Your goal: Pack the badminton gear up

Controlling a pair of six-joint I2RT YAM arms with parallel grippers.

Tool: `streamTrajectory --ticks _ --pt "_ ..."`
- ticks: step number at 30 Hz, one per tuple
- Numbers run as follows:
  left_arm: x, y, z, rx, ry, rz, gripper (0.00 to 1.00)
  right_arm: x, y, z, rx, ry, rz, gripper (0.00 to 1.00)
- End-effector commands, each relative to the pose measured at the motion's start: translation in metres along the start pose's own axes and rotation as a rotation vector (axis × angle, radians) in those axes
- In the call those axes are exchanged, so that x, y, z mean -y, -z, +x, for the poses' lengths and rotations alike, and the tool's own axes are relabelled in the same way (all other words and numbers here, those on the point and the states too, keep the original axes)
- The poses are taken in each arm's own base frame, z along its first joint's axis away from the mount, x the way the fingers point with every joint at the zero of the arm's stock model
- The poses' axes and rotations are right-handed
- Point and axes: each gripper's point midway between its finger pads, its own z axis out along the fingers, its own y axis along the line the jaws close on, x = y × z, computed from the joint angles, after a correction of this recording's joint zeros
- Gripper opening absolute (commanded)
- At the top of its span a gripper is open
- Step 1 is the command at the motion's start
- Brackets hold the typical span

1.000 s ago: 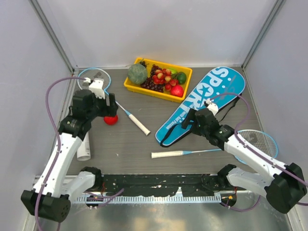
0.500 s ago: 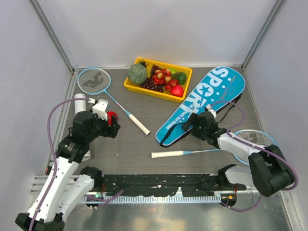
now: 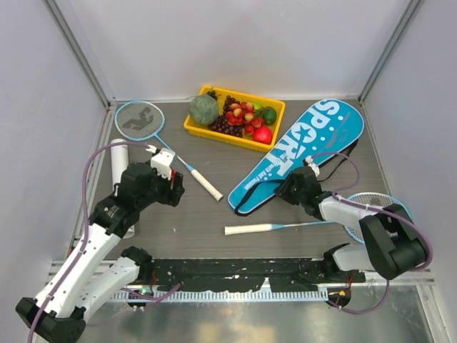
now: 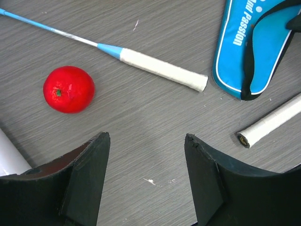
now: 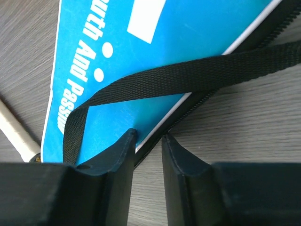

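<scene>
The counter (image 3: 214,214) is dark grey with a fine wood grain and a few pale scuffs. Plain pale walls (image 3: 235,43) box it in, with metal posts in the far corners.

The blue bag (image 3: 296,153) is racket-shaped, of smooth fabric with white "SPORT" lettering. It lies flat and slantwise with its wide end away from the arms. A black woven strap (image 5: 188,75) loops across its narrow end.

The right end effector (image 5: 149,139) sits at the bag's lower right edge. Its fingers are narrow, with the black zip edge and white piping between them. Whether they actually pinch the edge cannot be made out. The left end effector (image 4: 146,141), well left of the bag, stands wide with only bare counter between its fingers.

One racket (image 3: 139,119) lies left of the bag. Its round light-blue head is farthest from the bag and its white-wrapped grip stops just short of the bag's narrow end. The second racket (image 3: 250,229) lies on the near side of the bag, its strung head partly covered by the right arm.

A white tube (image 3: 118,161), far left of the bag, is partly hidden behind the left arm. A glossy red tomato (image 4: 69,89) shows clearly only in the left wrist view, left of the bag beside the first racket's shaft. The yellow tray (image 3: 191,128) of fruit sits just left of the bag's wide end.
</scene>
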Motion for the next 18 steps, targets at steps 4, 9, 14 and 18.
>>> streamTrajectory --ticks 4,9,14,18 --pt "0.004 -0.006 -0.032 0.058 -0.032 -0.036 0.67 -0.015 0.01 -0.024 0.106 -0.012 -0.057 0.19" --pt "0.023 -0.017 -0.036 0.059 -0.019 0.01 0.67 -0.019 0.014 -0.029 0.125 -0.009 -0.071 0.05" --pt "0.041 -0.021 -0.044 0.069 -0.08 0.028 0.69 -0.018 0.017 -0.033 0.144 -0.007 -0.062 0.05" --pt "0.067 -0.035 -0.05 0.126 -0.156 0.082 0.72 -0.026 0.021 -0.036 0.154 0.001 -0.104 0.05"
